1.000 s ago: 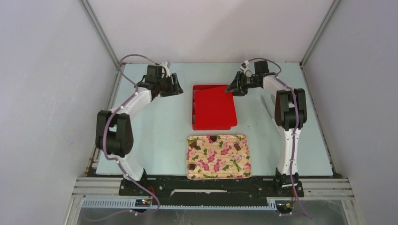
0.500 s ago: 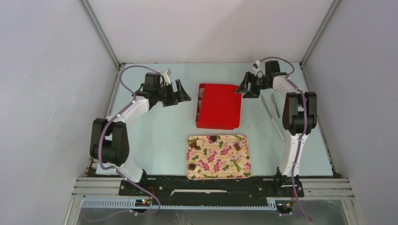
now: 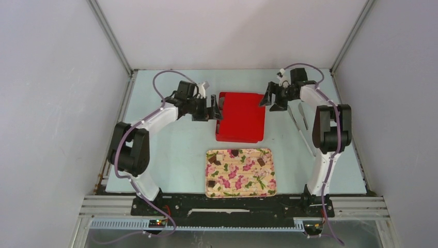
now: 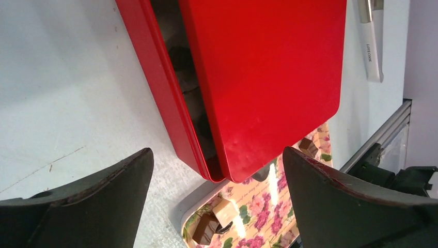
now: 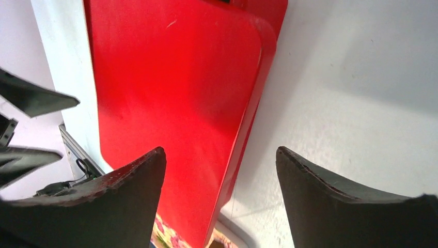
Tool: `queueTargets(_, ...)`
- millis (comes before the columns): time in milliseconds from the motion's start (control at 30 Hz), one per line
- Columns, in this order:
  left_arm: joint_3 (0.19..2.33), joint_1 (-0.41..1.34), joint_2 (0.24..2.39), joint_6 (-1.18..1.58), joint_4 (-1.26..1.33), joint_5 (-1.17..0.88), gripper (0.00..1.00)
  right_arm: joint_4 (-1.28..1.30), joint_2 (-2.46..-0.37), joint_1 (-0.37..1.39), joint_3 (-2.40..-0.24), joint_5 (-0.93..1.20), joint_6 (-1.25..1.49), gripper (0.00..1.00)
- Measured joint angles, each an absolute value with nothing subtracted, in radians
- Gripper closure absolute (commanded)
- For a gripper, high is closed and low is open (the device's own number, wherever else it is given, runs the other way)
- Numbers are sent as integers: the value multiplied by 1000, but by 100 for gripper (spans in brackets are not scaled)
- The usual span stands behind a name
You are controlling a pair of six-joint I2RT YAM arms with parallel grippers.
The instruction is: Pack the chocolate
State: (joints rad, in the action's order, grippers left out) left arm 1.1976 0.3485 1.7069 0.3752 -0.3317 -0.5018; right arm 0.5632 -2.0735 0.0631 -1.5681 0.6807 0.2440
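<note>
A red box lies mid-table, its lid shifted right so a gap along the left wall shows grey paper cups inside. Several chocolate pieces lie on the floral tray in front of it, dark ones and a cream one beside a brown one. My left gripper is open and empty at the box's left edge, its jaws spanning the left wall. My right gripper is open and empty at the far-right corner, over the lid's edge.
Two utensils lie on the table right of the box, and a white handle shows in the left wrist view. Enclosure walls stand on the left, right and far sides. The tray sits close to the box's front edge.
The lid and box have shifted right and squared up. My left gripper has moved right to the box's left edge. My right gripper has moved right to the far-right corner.
</note>
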Motion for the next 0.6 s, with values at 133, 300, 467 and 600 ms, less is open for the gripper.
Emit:
queueTargets(133, 1266, 358, 1749, 353, -382, -480, 2, 564, -1942, 15, -1503, 654, 247, 15)
queueTargets(300, 1322, 357, 1774, 323, -420, -474, 8, 394, -1589, -130, -1298, 556, 327, 0)
queueTargets(467, 1412, 358, 1819, 308, -459, -446, 10, 118, -1344, -245, -1105, 544, 487, 34)
queueTargets(600, 1441, 358, 1849, 314, -459, -458, 12, 31, -1483, -213, -1080, 630, 495, 36)
